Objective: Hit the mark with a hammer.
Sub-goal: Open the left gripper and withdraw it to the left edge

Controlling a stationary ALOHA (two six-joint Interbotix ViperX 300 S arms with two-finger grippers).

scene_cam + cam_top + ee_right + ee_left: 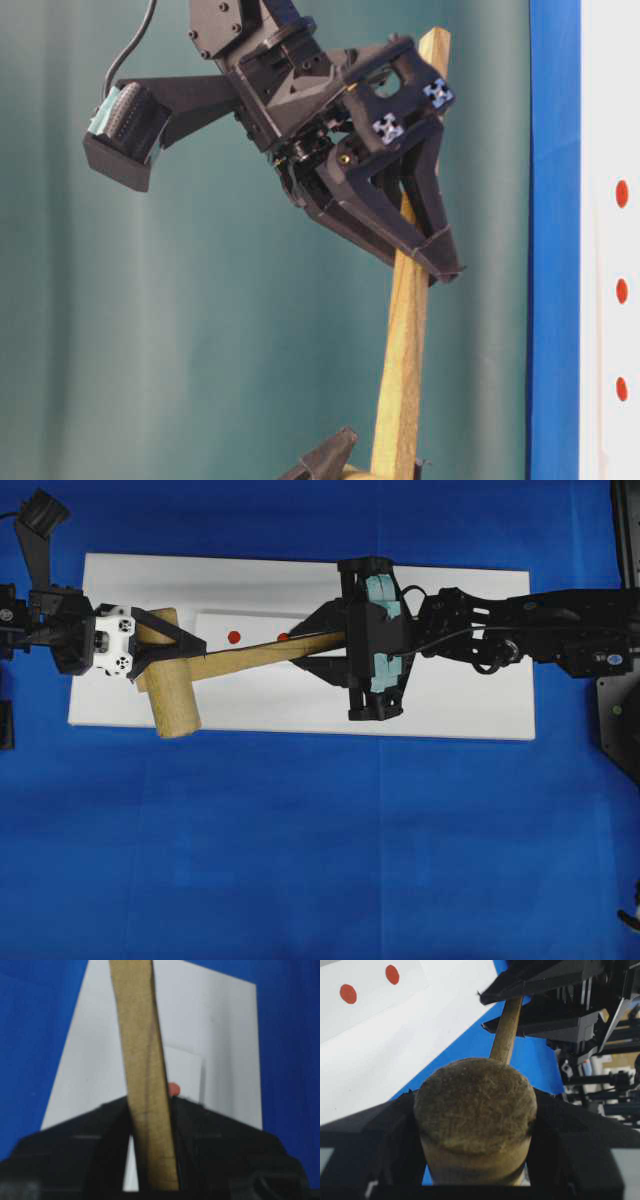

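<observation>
- Spread across the whole overhead frame: blue cloth [320, 860], nothing else lying on the lower half.
- Set on it, upper centre: white board [470, 710], with a smaller raised white sheet [255, 625] bearing red marks [234, 636]; a second dot peeks out just right of it, partly hidden by the handle.
- Reaching in from the right edge: right gripper [318, 648], fingers pressed against both flat faces of the handle, clenched on it as seen in the right wrist view and the table-level view.
- Entering from the left edge: left gripper [165, 652], fingers either side of the cylindrical head, gripping the head as the left wrist view shows.
- Held off the board between the two: hammer [180, 690], head at left-centre, handle running up and right over the marks.
- Risk: two grips on one rigid piece; any swing by the right arm before the left lets go would strain both, or twist the flat handle out of the fingers.
- Risk: grip sits well up the handle from the heavy head, so sag or slip on release looks possible.
- Obstruction: left fingers stand close to the marks, possibly in the path of the strike; hard to judge height from above.
</observation>
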